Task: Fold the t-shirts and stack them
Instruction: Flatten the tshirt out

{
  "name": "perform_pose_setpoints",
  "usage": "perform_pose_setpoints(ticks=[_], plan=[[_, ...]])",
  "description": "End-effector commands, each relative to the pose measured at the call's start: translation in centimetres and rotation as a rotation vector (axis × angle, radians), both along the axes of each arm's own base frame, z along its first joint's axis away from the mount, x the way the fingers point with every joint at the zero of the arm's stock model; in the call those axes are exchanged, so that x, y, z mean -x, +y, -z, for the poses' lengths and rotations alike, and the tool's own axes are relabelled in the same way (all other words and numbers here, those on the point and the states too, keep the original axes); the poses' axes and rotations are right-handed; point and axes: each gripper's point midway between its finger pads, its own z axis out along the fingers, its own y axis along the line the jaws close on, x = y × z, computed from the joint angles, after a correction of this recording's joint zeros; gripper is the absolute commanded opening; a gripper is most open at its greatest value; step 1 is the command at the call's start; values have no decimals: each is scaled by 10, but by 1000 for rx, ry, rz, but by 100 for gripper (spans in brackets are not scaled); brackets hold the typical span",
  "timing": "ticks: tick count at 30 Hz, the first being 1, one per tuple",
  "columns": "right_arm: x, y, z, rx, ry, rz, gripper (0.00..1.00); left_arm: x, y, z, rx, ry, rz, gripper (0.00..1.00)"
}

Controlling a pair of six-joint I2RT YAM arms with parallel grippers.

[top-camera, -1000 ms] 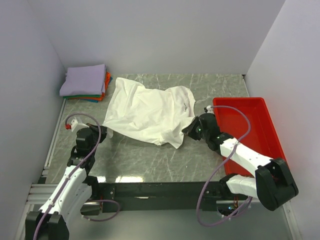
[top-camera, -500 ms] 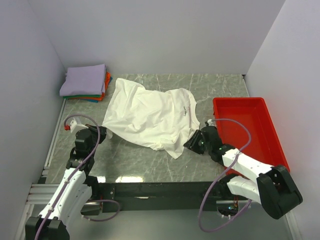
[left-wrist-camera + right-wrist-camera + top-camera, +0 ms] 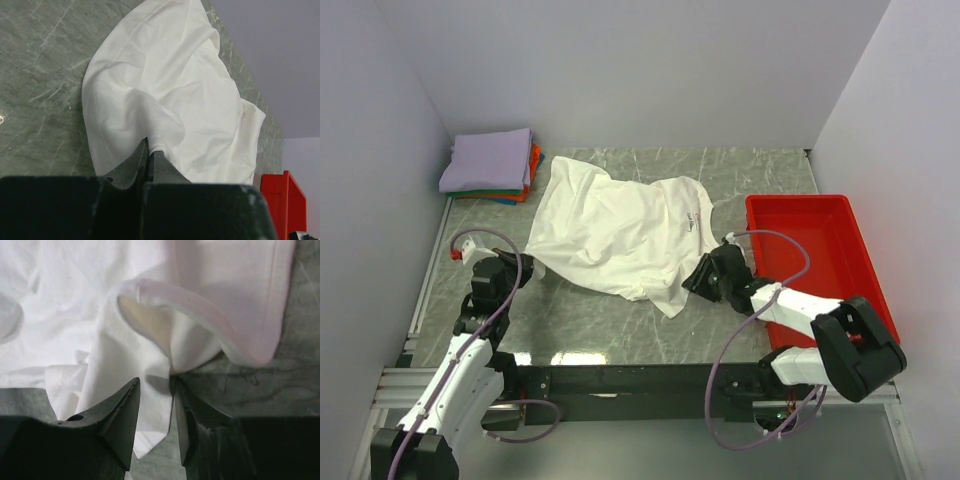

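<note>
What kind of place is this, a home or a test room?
Probably a robot test booth, not a home: plain white walls close in a stone-patterned table, two robot arms are bolted at its near edge, and a white t-shirt lies beside a red tray.

One camera sits high above and behind the arm bases, looking down and forward over the whole table point(image 3: 620, 330) to the far wall. The left wrist camera rides low at the near left, just behind the left gripper point(image 3: 149, 146), facing far and right across the white t-shirt point(image 3: 170, 85) toward the red tray point(image 3: 280, 195). The right wrist camera hangs very close over the white t-shirt's near right edge, looking down past the right gripper point(image 3: 155, 382). All three views share that white t-shirt.
</note>
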Motion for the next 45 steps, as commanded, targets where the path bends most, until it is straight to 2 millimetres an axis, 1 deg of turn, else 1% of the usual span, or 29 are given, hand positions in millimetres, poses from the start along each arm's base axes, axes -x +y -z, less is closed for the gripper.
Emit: perform_pose_setpoints(ticks=[1, 3, 10, 11, 13, 14, 16, 18, 20, 23, 25, 26, 27, 29, 30, 32, 33, 34, 35, 36, 37, 38, 39, 40, 41, 42, 43, 44, 45], plan=[[-20, 9, -8, -5, -47, 6, 41, -7, 0, -15, -12, -52, 10, 1], [-17, 15, -4, -21, -25, -12, 34, -7, 0, -14, -21, -44, 9, 1], [1, 16, -4, -57, 5, -20, 17, -7, 2, -18, -27, -53, 3, 1], [1, 16, -11, -73, -12, -20, 11, -7, 2, -18, -27, -52, 3, 1], [8, 14, -14, -75, -5, -21, 6, -7, 2, -20, -28, -53, 1, 1], [7, 13, -25, -92, -34, -18, 1, -7, 3, -20, -32, -52, -1, 1], [10, 10, -35, -91, -51, -15, 0, -7, 3, -25, -34, -61, -2, 1], [10, 8, -61, -111, -110, -13, 0, -5, 3, -30, -31, -70, -1, 1], [9, 2, -93, -117, -180, 4, 0, -4, 3, -40, -28, -85, -2, 1], [14, -12, -131, -110, -261, 25, 0, -3, 4, -57, -28, -110, -6, 1], [12, -24, -181, -111, -366, 63, 0, 0, 6, -71, -37, -127, -13, 1], [15, -29, -180, -95, -364, 71, 0, 1, 8, -78, -43, -138, -19, 1], [15, -34, -208, -106, -420, 87, 0, 4, 9, -89, -49, -147, -23, 1], [21, -47, -233, -84, -471, 114, 0, 9, 14, -108, -72, -180, -39, 1], [23, -52, -264, -103, -531, 128, 0, 12, 16, -128, -81, -215, -42, 1], [31, -62, -289, -89, -573, 138, 0, 17, 18, -151, -109, -252, -42, 1], [37, -68, -323, -114, -637, 156, 0, 19, 19, -163, -123, -273, -40, 1], [42, -72, -335, -113, -653, 157, 0, 24, 19, -190, -132, -319, -33, 1], [51, -78, -366, -135, -715, 160, 0, 26, 20, -201, -157, -329, -31, 1], [56, -82, -382, -142, -744, 165, 0, 34, 20, -233, -162, -384, -31, 1], [61, -86, -392, -141, -757, 169, 0, 38, 21, -247, -174, -406, -30, 1], [73, -93, -422, -164, -821, 173, 0, 40, 21, -255, -196, -407, -23, 1], [78, -96, -435, -173, -849, 174, 0, 50, 21, -286, -199, -467, -18, 1], [81, -99, -446, -170, -864, 179, 0, 54, 21, -299, -204, -491, -19, 1], [92, -106, -472, -187, -924, 181, 0, 56, 21, -309, -217, -508, -14, 1], [96, -109, -482, -187, -945, 185, 0, 65, 20, -332, -221, -560, -8, 1], [92, -108, -489, -177, -948, 183, 0, 66, 20, -341, -224, -578, -10, 1], [99, -113, -508, -181, -992, 190, 0, 68, 20, -352, -230, -606, -12, 1], [98, -114, -514, -177, -1004, 192, 0, 74, 20, -368, -228, -643, -15, 1]])
